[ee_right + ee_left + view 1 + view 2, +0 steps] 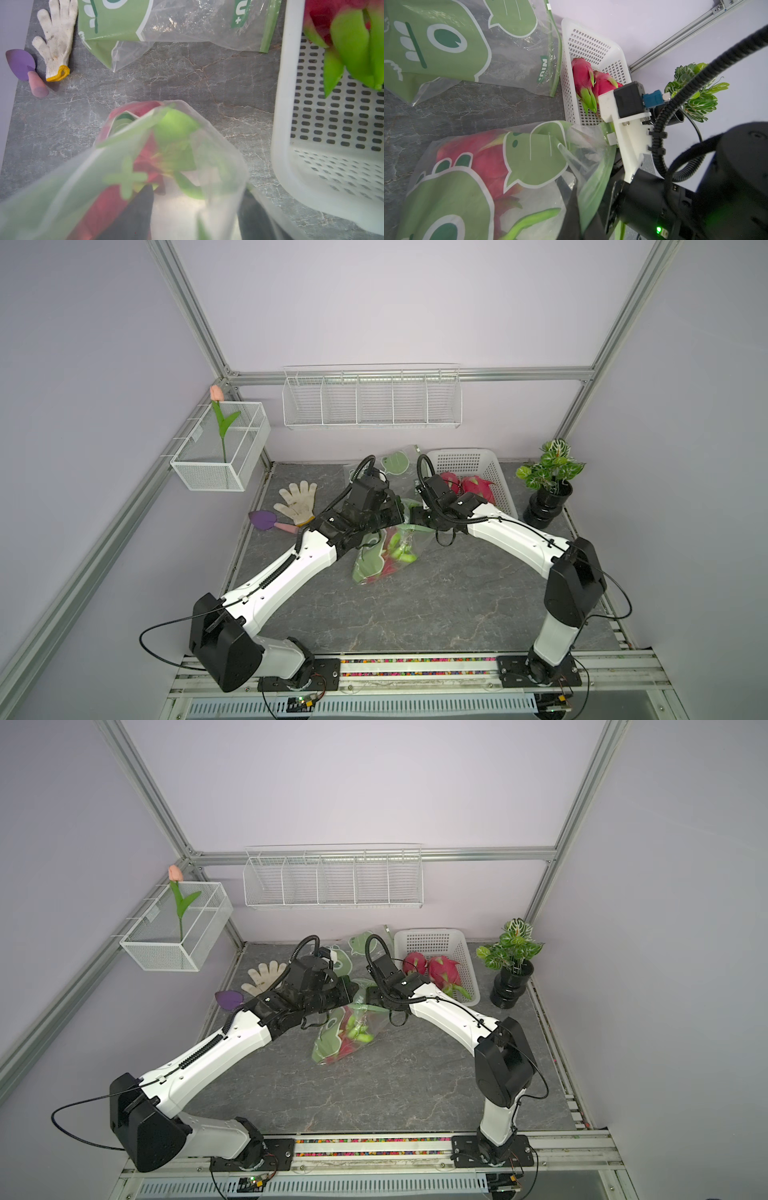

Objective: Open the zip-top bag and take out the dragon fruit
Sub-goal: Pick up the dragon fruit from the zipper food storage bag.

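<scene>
1. The grey marbled worktop (pixel 415 605) carries everything here.
2. The white basket (pixel 465 464) with holes stands at the far right part of the worktop. I give all places from this basket.
3. The zip-top bag (pixel 386 556), clear with green print, lies just beside the basket's near left corner and reaches away from it toward the arm bases.
4. An empty bag (pixel 446 41) of the same print lies flat along the basket's left wall.
5. The potted plant (pixel 550 472) stands at the right of the basket, a little apart.
6. The left hand (pixel 572 212) is closed narrow on the edge of the zip-top bag's mouth, at the end of the bag nearest the basket.
7. The right hand (pixel 193 212) is at the same mouth. Its fingers (pixel 135 207) stand wide apart, with the bag's film over them. Whether they are inside the bag I cannot tell.
8. One dragon fruit (pixel 483 158) is inside the zip-top bag.
9. Two more dragon fruits (pixel 415 963) (pixel 444 971) lie inside the basket, touching each other.
10. The white glove (pixel 297 499) lies well to the left of the basket.
11. The purple piece (pixel 262 519) lies just beyond the glove, further from the basket.
</scene>
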